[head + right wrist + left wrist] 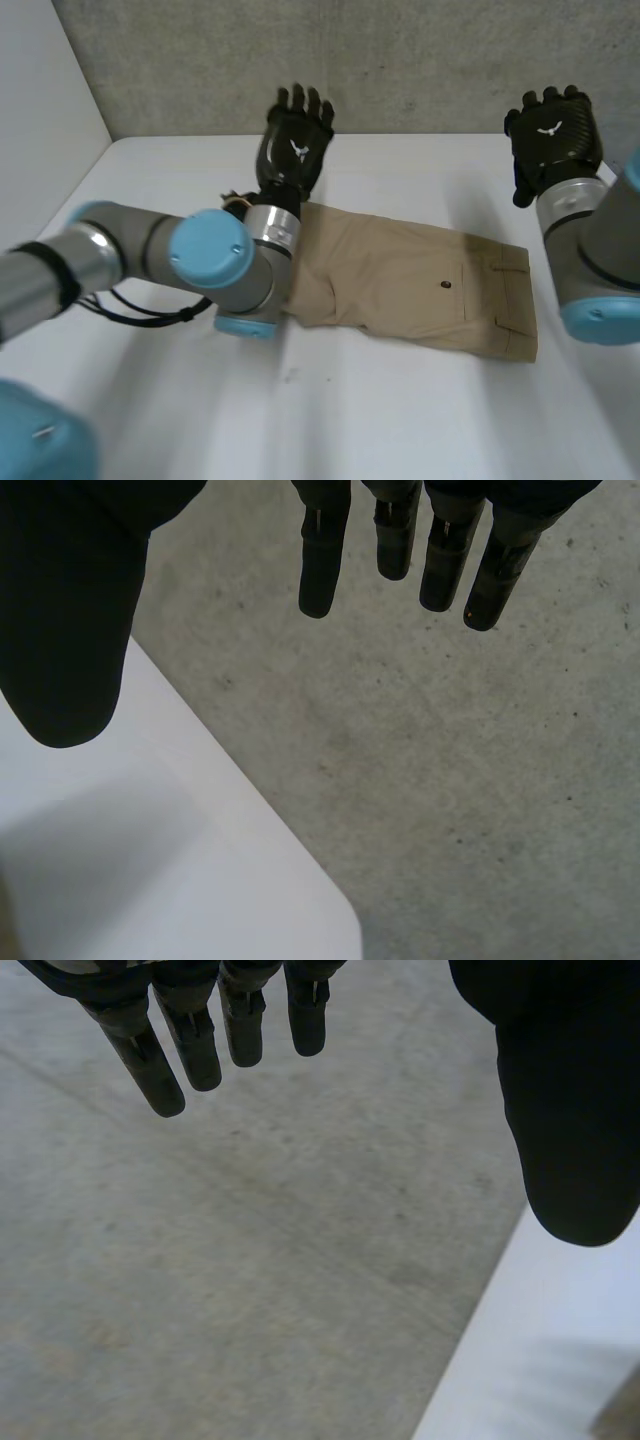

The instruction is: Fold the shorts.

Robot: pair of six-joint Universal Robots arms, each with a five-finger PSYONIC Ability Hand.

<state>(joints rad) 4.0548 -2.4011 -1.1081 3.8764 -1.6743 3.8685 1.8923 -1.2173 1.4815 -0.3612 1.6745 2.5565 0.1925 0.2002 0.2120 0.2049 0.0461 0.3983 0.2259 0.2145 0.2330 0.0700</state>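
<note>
White tabletop [400,420] fills the frame, and the khaki shorts [400,280] lie flat at its centre, waistband toward the right. They look doubled leg on leg, so a cross fold is probably what's left. Left hand [293,140] hangs lifted at upper centre-left, fingers straight, spread, gripping nothing. Right hand [552,135], upper right, is just as wide and empty. Both are off the cloth, likely between grasps. A small dark button [445,285] faces up.

The head view looks down from high on the near side onto the white surface [400,420], with the grey wall [400,60] beyond. Each wrist view sits close behind its own hand, the left hand [570,1110] and the right hand [70,610], facing that wall and the surface's far edge.
</note>
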